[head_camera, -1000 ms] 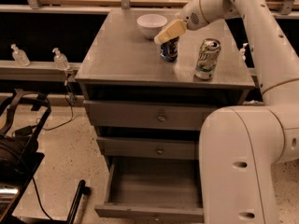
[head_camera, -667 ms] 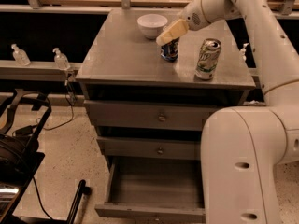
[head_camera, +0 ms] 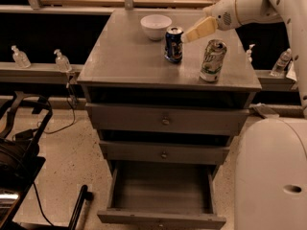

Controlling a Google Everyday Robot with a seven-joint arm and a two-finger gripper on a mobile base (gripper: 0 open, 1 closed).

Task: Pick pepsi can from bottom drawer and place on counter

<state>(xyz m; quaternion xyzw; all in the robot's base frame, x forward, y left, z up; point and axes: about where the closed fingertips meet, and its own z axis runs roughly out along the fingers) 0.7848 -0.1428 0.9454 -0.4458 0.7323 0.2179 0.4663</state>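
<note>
— Where does the pepsi can (head_camera: pixel 173 44) stand?
— Upright on the surface (head_camera: pixel 124 56), between the white bowl (head_camera: pixel 155 26) and the dented white-and-green can (head_camera: pixel 212 60).
— And the tool (head_camera: pixel 186 36)?
— Just beside the pepsi can's top, on the dented can's side. I cannot tell whether it is open or closed.
— The bottom drawer (head_camera: pixel 162 219)?
— Pulled out.
</note>
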